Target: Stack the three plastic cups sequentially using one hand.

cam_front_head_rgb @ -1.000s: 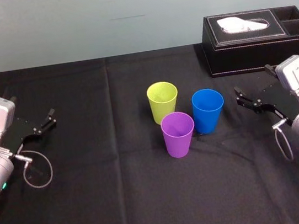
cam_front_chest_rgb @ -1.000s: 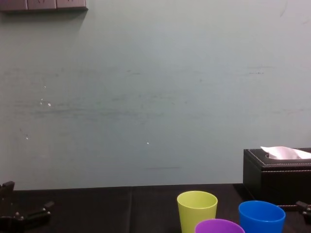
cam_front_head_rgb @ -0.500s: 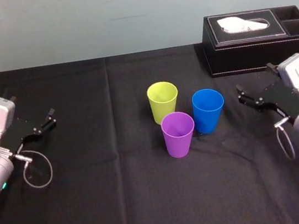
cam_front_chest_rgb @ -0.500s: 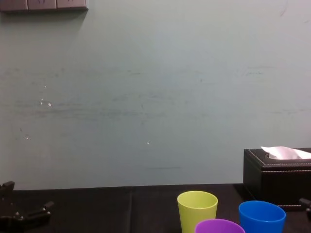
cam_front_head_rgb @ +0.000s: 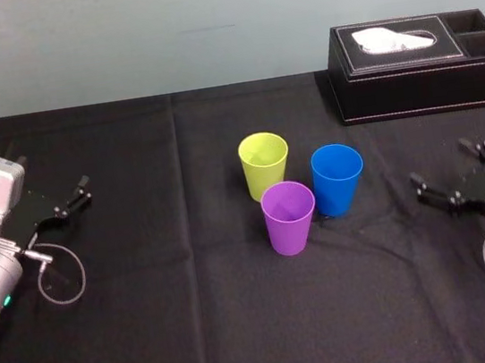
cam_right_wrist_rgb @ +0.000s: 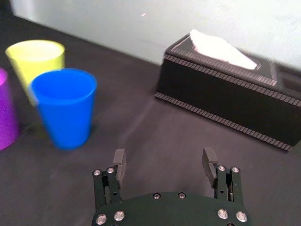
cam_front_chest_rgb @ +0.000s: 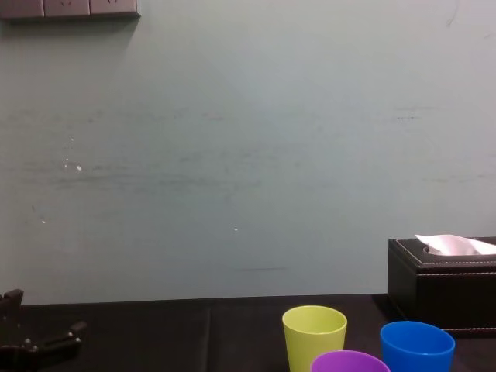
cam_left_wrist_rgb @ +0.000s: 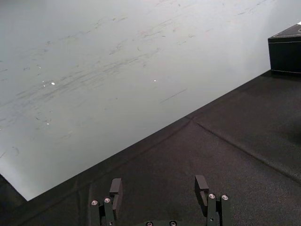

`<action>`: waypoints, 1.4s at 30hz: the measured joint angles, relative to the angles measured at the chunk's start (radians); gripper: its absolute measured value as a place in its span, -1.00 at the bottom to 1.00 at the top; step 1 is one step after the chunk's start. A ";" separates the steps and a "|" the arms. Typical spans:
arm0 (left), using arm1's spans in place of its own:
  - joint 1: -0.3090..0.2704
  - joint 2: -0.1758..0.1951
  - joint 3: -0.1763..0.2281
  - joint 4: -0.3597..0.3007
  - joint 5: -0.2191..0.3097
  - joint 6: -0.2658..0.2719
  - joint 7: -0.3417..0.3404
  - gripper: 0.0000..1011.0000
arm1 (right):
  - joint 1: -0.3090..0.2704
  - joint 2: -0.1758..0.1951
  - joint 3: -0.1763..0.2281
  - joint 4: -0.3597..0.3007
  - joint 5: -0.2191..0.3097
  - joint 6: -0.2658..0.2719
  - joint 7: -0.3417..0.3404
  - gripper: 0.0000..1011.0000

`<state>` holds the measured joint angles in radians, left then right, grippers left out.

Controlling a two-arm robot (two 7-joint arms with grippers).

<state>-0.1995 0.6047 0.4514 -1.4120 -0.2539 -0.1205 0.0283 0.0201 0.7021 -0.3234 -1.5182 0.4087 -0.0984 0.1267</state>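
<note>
Three plastic cups stand upright and close together mid-table: a yellow-green cup at the back, a purple cup in front and a blue cup to the right. My right gripper hovers low to the right of the blue cup, apart from it, open and empty. From the right wrist, the right gripper points past the blue cup, with the yellow-green cup and the purple cup beyond. My left gripper rests parked at the far left, open.
A black tissue box with white tissue stands at the back right, behind my right arm. A black cloth covers the table. A cable loop hangs below the left wrist. A pale wall rises behind the table's far edge.
My right gripper has drawn back toward the near edge and to the right, farther from the blue cup, still open. The cups and left arm have not moved.
</note>
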 joint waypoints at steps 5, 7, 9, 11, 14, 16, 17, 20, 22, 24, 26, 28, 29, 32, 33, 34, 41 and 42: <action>0.000 0.000 0.000 0.000 0.000 0.000 0.000 1.00 | -0.095 0.040 0.038 -0.059 0.065 -0.003 0.062 0.98; 0.000 0.000 0.000 0.000 0.000 0.000 0.000 1.00 | -0.141 0.054 0.054 -0.089 0.092 -0.013 0.091 0.98; 0.000 0.000 0.000 0.000 0.000 0.000 0.000 1.00 | -0.177 0.062 0.064 -0.115 0.115 -0.026 0.121 0.98; 0.000 0.000 0.000 0.000 0.000 0.000 0.000 1.00 | -0.195 0.065 0.068 -0.127 0.127 -0.033 0.138 0.98; 0.000 0.000 0.000 0.000 0.000 0.000 0.000 1.00 | -0.226 0.065 0.071 -0.151 0.145 -0.043 0.174 0.98; 0.000 0.000 0.000 0.000 0.000 0.000 0.000 1.00 | -0.241 0.060 0.069 -0.165 0.153 -0.045 0.193 0.98; 0.000 0.000 0.000 0.000 0.000 0.000 0.000 1.00 | -0.244 0.057 0.068 -0.169 0.154 -0.046 0.198 0.98; 0.000 0.000 0.000 0.000 0.000 0.000 0.000 1.00 | -0.249 0.048 0.060 -0.182 0.155 -0.046 0.213 0.98; 0.000 0.000 0.000 0.000 0.000 0.000 0.000 1.00 | -0.250 0.036 0.049 -0.196 0.147 -0.046 0.221 0.98; 0.000 0.000 0.000 0.000 0.000 0.000 0.000 1.00 | -0.249 0.023 0.040 -0.208 0.133 -0.045 0.224 0.98; 0.000 0.000 0.000 0.000 0.000 0.000 0.000 1.00 | -0.244 0.008 0.028 -0.219 0.117 -0.043 0.226 0.98; 0.000 0.000 0.000 0.000 0.000 0.000 0.000 1.00 | -0.240 -0.002 0.020 -0.225 0.105 -0.039 0.226 0.98; 0.000 0.000 0.000 0.000 0.000 0.000 0.000 1.00 | -0.234 -0.013 0.012 -0.227 0.095 -0.035 0.227 0.98; 0.000 0.000 0.000 0.000 0.000 0.000 0.000 1.00 | -0.223 -0.029 0.001 -0.227 0.081 -0.028 0.228 0.98; 0.000 0.000 0.000 0.000 0.000 0.000 0.000 1.00 | -0.214 -0.041 -0.007 -0.226 0.073 -0.020 0.229 0.98; 0.000 0.000 0.000 0.000 0.000 0.000 0.000 1.00 | -0.210 -0.047 -0.011 -0.224 0.070 -0.016 0.229 0.98; 0.000 0.000 0.000 0.000 0.000 0.000 0.000 1.00 | -0.168 -0.102 -0.038 -0.200 0.041 0.022 0.233 0.98; 0.000 0.000 0.000 0.000 0.000 0.000 0.000 1.00 | -0.158 -0.114 -0.043 -0.195 0.036 0.032 0.233 0.98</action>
<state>-0.1995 0.6047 0.4514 -1.4120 -0.2539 -0.1205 0.0283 -0.1376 0.5886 -0.3661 -1.7134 0.4448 -0.0668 0.3597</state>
